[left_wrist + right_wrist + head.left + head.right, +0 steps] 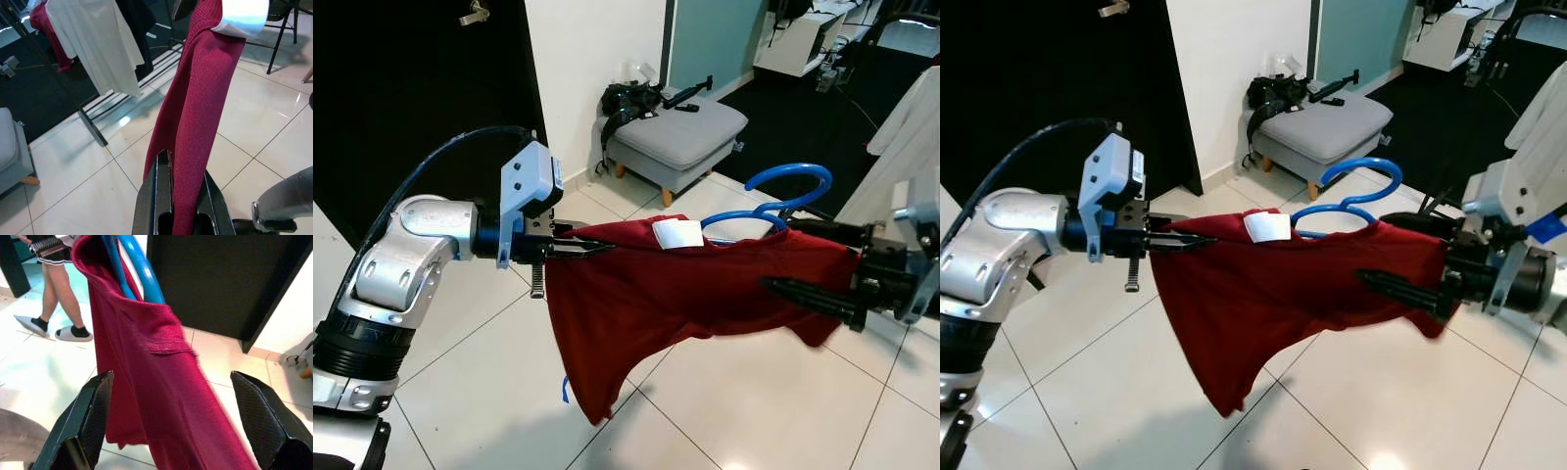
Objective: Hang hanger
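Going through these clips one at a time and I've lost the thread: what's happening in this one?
The robot holds a red shirt stretched between its arms above the tiled floor, with a blue hanger sitting in the shirt's neck. The left gripper is shut on one shoulder of the shirt. The right gripper is open, its fingers spread on either side of the other end of the fabric. A clothes rack with garments stands nearby; the hanger is not yet hung.

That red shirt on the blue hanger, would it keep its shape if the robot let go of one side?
Probably not. The red shirt already sags and folds below the blue hanger, so it looks floppy and light. The left tool, shut on one shoulder, keeps it spread; released, that side would likely droop. The right tool stands open around the cloth.
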### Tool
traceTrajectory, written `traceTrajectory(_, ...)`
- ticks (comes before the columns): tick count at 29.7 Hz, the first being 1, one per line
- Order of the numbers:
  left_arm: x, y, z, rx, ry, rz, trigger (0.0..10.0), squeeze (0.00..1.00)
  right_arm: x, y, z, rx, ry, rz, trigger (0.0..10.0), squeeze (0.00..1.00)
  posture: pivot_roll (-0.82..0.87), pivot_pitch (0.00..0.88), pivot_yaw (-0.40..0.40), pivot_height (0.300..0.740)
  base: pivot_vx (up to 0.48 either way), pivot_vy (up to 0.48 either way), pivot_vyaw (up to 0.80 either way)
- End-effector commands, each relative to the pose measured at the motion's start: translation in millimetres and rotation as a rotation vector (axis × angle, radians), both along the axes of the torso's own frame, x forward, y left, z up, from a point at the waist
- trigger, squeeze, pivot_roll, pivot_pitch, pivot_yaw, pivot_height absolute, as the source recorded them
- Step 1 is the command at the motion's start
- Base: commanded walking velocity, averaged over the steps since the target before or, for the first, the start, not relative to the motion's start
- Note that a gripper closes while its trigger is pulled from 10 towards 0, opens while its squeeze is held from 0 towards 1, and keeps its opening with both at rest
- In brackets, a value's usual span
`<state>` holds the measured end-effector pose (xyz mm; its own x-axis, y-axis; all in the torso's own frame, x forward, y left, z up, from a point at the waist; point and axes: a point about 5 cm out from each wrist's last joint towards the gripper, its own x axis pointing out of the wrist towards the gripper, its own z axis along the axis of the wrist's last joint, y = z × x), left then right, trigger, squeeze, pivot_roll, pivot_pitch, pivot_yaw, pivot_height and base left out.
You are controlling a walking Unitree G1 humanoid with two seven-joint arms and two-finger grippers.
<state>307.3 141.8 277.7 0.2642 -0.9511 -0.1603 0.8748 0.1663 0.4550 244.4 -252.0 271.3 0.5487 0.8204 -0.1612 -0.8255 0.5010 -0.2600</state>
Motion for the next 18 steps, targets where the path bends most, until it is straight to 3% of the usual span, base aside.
traceTrajectory(1, -4.0, 2.7, 3.4, 0.013, -0.018, -0.021, 10.0, 0.00, -1.7, 4.5, -2.6, -0.025, 0.023, 0.029, 8.1, 0.00, -0.05, 0.098, 0.031, 0.740, 0.000, 0.000, 0.00)
traceTrajectory(2, -4.3, 3.9, 2.7, 0.022, -0.016, -0.022, 10.0, 0.00, -1.6, 4.7, -3.3, -0.034, 0.029, 0.034, 1.7, 0.00, -0.05, 0.098, 0.031, 0.740, 0.000, 0.000, 0.00)
traceTrajectory(3, -4.4, 5.5, 2.1, 0.031, -0.014, -0.021, 10.0, 0.00, -1.3, 5.1, -3.9, -0.041, 0.033, 0.043, 0.0, 0.00, -0.05, 0.098, 0.031, 0.740, 0.000, 0.000, 0.00)
traceTrajectory(7, -5.0, 8.5, 1.6, 0.038, -0.010, -0.021, 10.0, 0.00, 0.5, 9.2, -6.1, -0.051, 0.038, 0.066, 0.0, 0.00, -0.05, 0.095, 0.030, 0.740, 0.000, 0.000, 0.00)
traceTrajectory(18, -1.8, 37.0, -6.6, 0.067, 0.037, 0.075, 10.0, 0.00, 29.8, 45.7, -8.8, -0.030, -0.018, 0.155, 0.0, 0.00, -0.03, 0.091, 0.014, 0.740, 0.000, 0.000, 0.00)
